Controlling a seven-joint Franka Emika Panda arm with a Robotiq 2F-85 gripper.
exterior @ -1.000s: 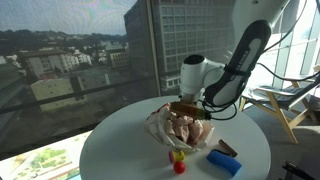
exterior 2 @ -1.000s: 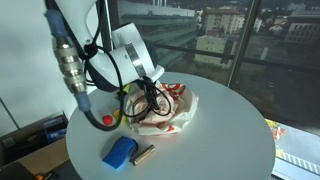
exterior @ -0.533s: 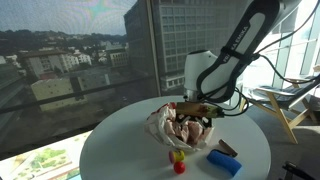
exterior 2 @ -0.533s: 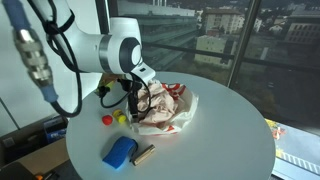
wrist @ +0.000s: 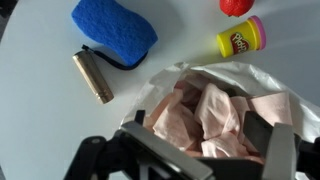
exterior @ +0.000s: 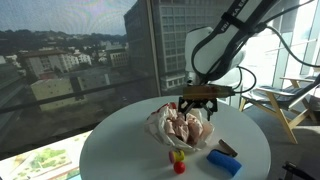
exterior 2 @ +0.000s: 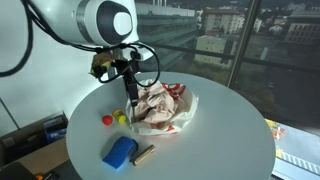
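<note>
Where the gripper [exterior: 198, 109] is hung: jaws apart, just above the bag [exterior: 180, 130].
Bag: judged light, soft, crinkly; best pinched at a raised fold.

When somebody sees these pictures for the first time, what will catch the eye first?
The open claw hangs just above a crumpled white bag full of pink pieces on the round table. Beside the bag lie a blue sponge and a small yellow tub.
</note>
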